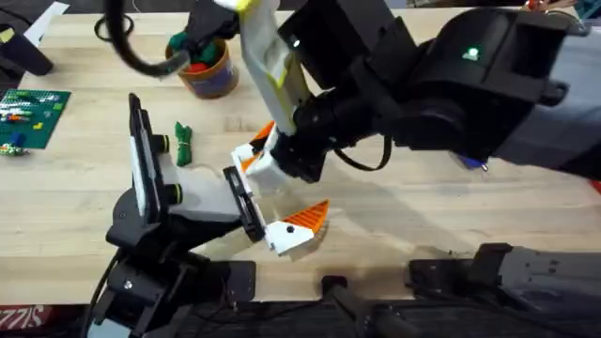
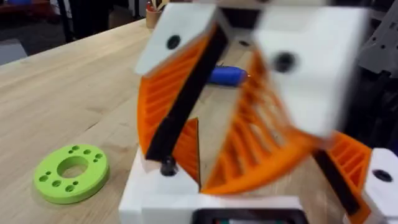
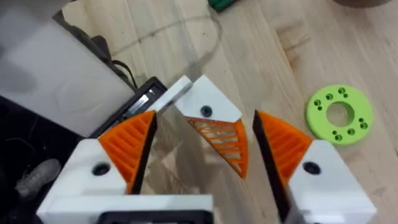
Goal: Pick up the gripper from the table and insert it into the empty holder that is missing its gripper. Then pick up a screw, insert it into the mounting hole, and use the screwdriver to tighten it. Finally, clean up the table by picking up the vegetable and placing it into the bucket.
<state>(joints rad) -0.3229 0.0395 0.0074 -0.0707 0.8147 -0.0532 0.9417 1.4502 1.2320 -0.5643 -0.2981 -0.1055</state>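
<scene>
Two pads (image 3: pixel 130 146) astride gripper (image 3: pixel 214 124) — right tool (image 3: pixel 208 149) wide.

Matt ribbed plastic gripper (image 3: pixel 214 127), wooden table (image 1: pixel 423 216)

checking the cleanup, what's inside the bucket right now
The bucket holds red and green toys. A black cable crosses its rim, covering the rest inside. The dark-green vegetable lies on the table.

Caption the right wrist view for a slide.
Right pincer open around a white-and-orange gripper at the black holder, green ring on the table beside.
</scene>
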